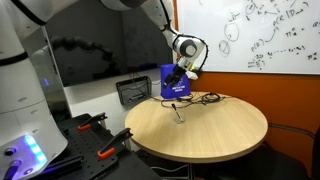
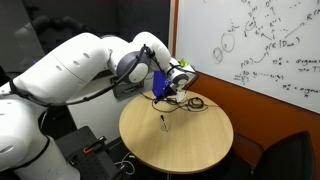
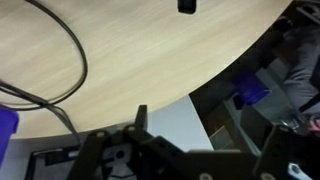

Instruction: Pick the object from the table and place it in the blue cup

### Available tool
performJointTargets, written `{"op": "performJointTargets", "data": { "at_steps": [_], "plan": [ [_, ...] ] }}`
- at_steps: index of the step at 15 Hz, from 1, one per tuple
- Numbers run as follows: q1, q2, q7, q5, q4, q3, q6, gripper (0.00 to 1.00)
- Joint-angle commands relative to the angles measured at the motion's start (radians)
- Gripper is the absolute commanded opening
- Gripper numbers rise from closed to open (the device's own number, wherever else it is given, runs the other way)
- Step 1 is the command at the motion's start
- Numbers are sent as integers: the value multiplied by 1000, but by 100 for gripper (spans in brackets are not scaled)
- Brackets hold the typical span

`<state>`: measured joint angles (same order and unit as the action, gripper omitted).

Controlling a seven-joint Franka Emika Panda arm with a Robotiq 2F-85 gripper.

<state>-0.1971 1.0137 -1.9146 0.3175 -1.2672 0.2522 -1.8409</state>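
A small dark object (image 1: 178, 113) lies near the middle of the round wooden table (image 1: 215, 135); it also shows in an exterior view (image 2: 164, 122) and at the top edge of the wrist view (image 3: 187, 5). The blue cup (image 1: 174, 86) stands at the table's back edge, also seen in an exterior view (image 2: 159, 84). A sliver of blue shows at the left edge of the wrist view (image 3: 5, 125). My gripper (image 1: 181, 72) hangs right at the cup's upper side, above the table (image 2: 174, 80). In the wrist view the jaws (image 3: 205, 135) look open with nothing between them.
A black cable (image 1: 205, 98) loops on the table beside the cup and runs through the wrist view (image 3: 70, 60). A dark crate (image 1: 133, 91) stands behind the table. Tools with orange handles (image 1: 110, 145) lie on a low black surface. A whiteboard (image 1: 260, 35) covers the wall.
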Motion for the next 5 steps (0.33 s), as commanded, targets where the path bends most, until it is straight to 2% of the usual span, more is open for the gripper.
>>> {"op": "performJointTargets", "data": {
  "at_steps": [1, 5],
  "plan": [
    [29, -127, 59, -7, -167, -33, -90, 100],
    [53, -198, 82, -30, -259, -49, -111, 100]
  ]
}}
